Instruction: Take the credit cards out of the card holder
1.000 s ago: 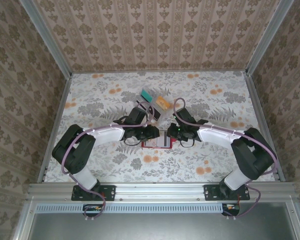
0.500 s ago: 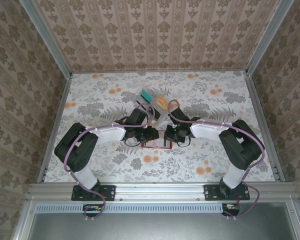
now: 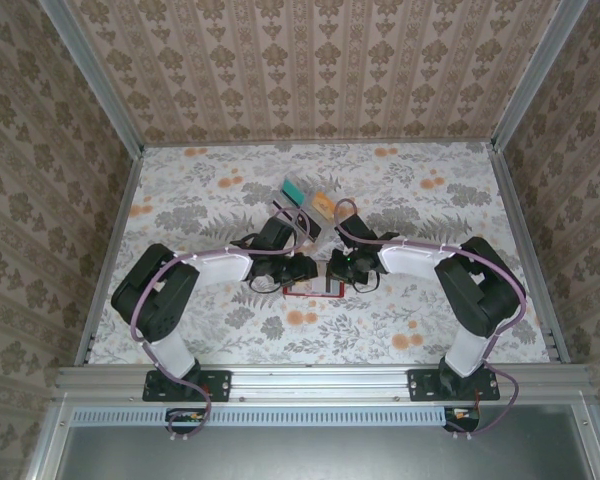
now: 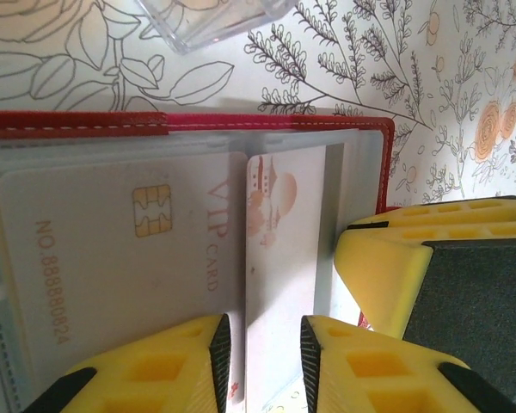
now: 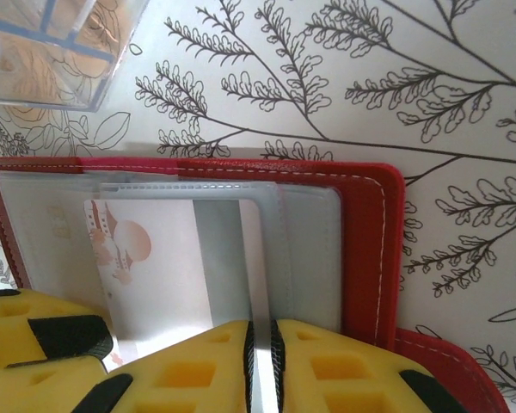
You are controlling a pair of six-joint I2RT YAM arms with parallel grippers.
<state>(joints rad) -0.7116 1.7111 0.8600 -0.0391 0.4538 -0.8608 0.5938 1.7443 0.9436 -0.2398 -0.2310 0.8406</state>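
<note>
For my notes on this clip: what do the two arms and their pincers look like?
The left arm and right arm have white link shells and black joints, with a mauve cable looped along each. The left pincer and right pincer have bright yellow fingers moulded with rectangular recesses and lined with dark grey pads.

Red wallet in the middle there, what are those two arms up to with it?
The wallet lies open on the table. The right gripper pinches what looks like a clear sleeve inside it, seemingly to steady it. The left gripper hangs with fingers slightly apart over a pictured card that seems partway out of its pocket. A VIP card sits in its sleeve.
</note>
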